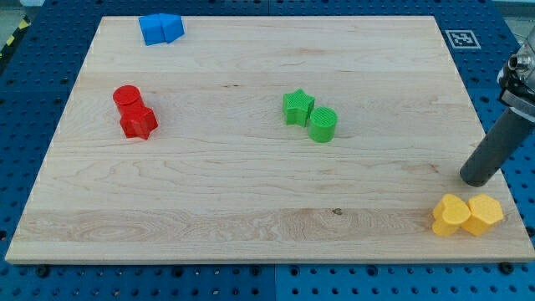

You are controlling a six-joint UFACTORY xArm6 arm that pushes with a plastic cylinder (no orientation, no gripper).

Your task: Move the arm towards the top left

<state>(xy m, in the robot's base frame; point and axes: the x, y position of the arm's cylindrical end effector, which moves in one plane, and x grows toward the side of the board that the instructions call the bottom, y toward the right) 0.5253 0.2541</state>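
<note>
Currently my tip (pixel 476 179) at board's (pixel 251 184) right edge, just above yellow blocks (pixel 466 215); rod tool, no jaws.

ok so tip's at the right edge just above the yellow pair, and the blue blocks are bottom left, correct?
Not quite. In the camera view the blue blocks sit at the top left, not the bottom left. My tip is indeed near the right edge, just above the yellow pair.

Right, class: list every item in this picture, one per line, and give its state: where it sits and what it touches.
my tip: on the board, right edge, just above the yellow blocks, apart from them.
yellow blocks: two, touching, bottom right corner.
green star and green cylinder: touching, near centre.
red cylinder and red star: touching, left side.
blue blocks: touching, top left.
</note>
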